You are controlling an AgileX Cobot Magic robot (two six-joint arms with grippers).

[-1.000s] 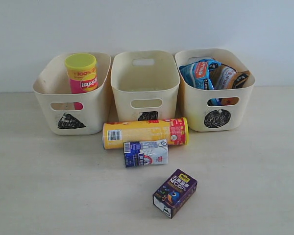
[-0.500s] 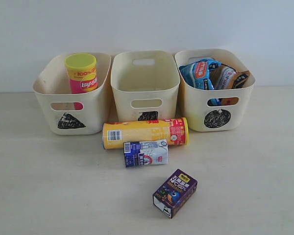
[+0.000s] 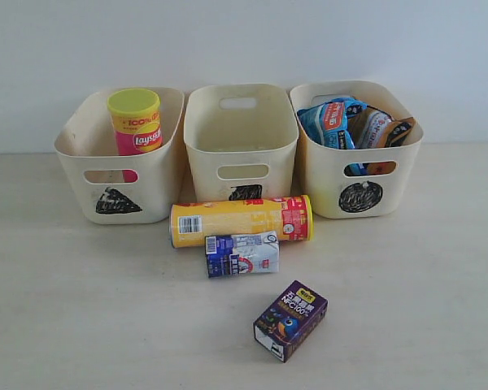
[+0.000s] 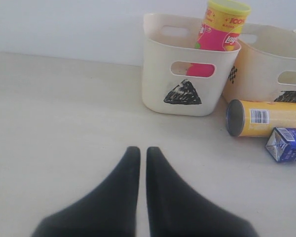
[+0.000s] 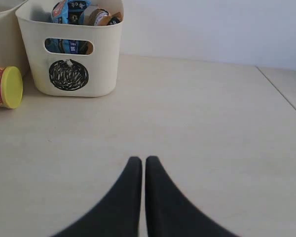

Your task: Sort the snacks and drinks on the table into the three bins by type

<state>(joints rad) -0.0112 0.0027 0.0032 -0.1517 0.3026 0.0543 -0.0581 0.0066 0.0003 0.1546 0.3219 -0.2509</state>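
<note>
No change over the last second: yellow-orange chip tube (image 3: 240,219) lies on its side before the square bin (image 3: 241,134), white-blue carton (image 3: 242,253) just beside it, purple carton (image 3: 290,319) apart. Pink tube (image 3: 135,122) in triangle bin (image 3: 81,175), bags (image 3: 332,122) in circle bin (image 3: 325,183). Three items unsorted. Left end effector (image 4: 139,153) and right end effector (image 5: 139,162) clenched, empty, over open surface (image 3: 81,309); plenty of room either side.

I look at the middle bin (image 3: 207,150), a cream tub. The triangle bin (image 3: 81,158) on its left holds a pink tube (image 3: 136,122) with a yellow lid, standing up. The circle bin (image 3: 325,179) on its right holds a blue bag (image 3: 329,122) and an orange bag (image 3: 398,130). Right in front of the middle bin a yellow tube (image 3: 240,219) lies on its side. A white and blue carton (image 3: 242,253) touches it. A purple carton (image 3: 290,319) lies further out, alone.
</note>
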